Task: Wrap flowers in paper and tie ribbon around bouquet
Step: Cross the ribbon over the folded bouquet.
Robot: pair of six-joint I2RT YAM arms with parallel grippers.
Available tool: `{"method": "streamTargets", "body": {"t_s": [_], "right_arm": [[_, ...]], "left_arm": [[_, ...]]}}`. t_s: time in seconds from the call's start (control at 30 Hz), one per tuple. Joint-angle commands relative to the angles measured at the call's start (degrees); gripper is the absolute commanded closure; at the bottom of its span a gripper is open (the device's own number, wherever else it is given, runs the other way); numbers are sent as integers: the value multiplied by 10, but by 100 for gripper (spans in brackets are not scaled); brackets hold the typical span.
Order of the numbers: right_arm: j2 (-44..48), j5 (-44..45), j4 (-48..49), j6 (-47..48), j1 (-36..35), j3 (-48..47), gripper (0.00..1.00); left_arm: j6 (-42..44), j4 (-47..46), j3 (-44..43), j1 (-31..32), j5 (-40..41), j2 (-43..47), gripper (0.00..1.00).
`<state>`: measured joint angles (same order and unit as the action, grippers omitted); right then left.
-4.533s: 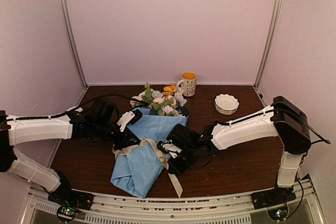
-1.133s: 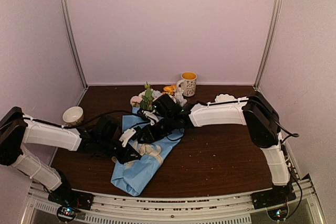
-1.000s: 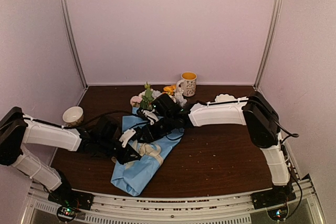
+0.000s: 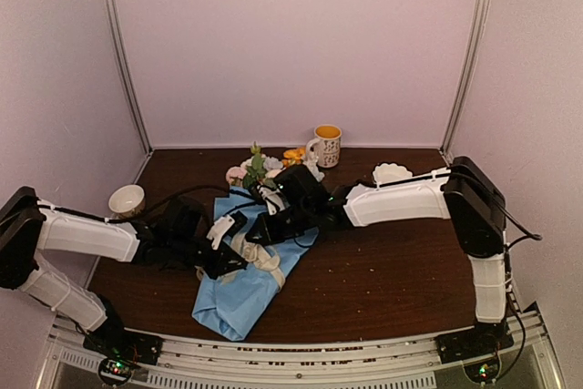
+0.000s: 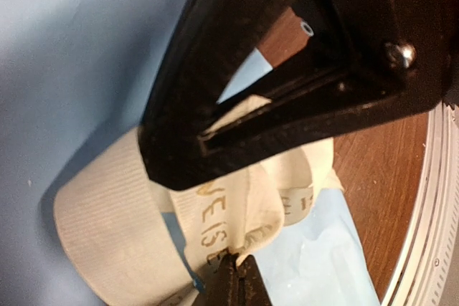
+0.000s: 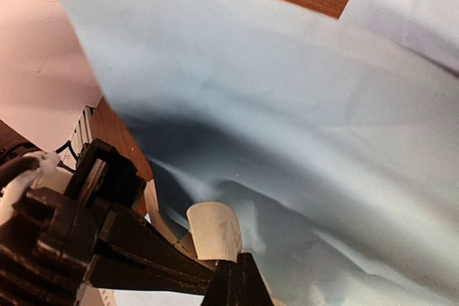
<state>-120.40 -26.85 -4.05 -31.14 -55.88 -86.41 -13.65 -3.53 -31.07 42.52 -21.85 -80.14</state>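
**Both grippers clenched on the ribbon over the bouquet**

At the far left of the counter (image 4: 392, 271) a small bowl (image 4: 126, 199) is seen, well apart from the work. The left gripper (image 5: 234, 282) is clenched, and a fold of the cream ribbon (image 5: 107, 227), printed with dark lettering, is pinched at its tips. The ribbon is looped loosely across the middle of the bouquet (image 4: 260, 225), which is laid on the counter with its narrow end toward the near edge. The paper (image 4: 228, 307) is wrapped into a light blue cone, and the flowers (image 4: 257, 170) are shown at its far, open end. Just to the right, the right gripper (image 6: 237, 282) is brought in across the bouquet and is likewise squeezed tight; a strip of ribbon is caught between its fingers, above the blue paper. The two grippers are held close together. Behind the flowers a mug (image 4: 326, 145) is stood near the back wall, and a white dish (image 4: 390, 171) is partly hidden behind the right arm.
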Motion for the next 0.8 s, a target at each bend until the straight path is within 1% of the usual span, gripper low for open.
{"method": "streamTargets", "body": {"t_s": [0.0, 0.1, 0.33, 0.5, 0.67, 0.77], "right_arm": [[70, 67, 94, -48, 24, 35, 100], [81, 75, 106, -55, 31, 47, 100], [69, 64, 103, -65, 34, 52, 100], [69, 46, 142, -95, 33, 99, 100], [70, 36, 142, -98, 34, 117, 88], [62, 31, 119, -75, 37, 95, 81]], "left_arm": [[3, 19, 6, 0, -3, 8, 100], [4, 22, 5, -1, -3, 8, 100], [6, 26, 3, -1, -1, 9, 100], [7, 30, 0, -1, -1, 5, 100], [11, 33, -2, -1, 6, -5, 100], [11, 31, -2, -1, 6, -14, 100]]}}
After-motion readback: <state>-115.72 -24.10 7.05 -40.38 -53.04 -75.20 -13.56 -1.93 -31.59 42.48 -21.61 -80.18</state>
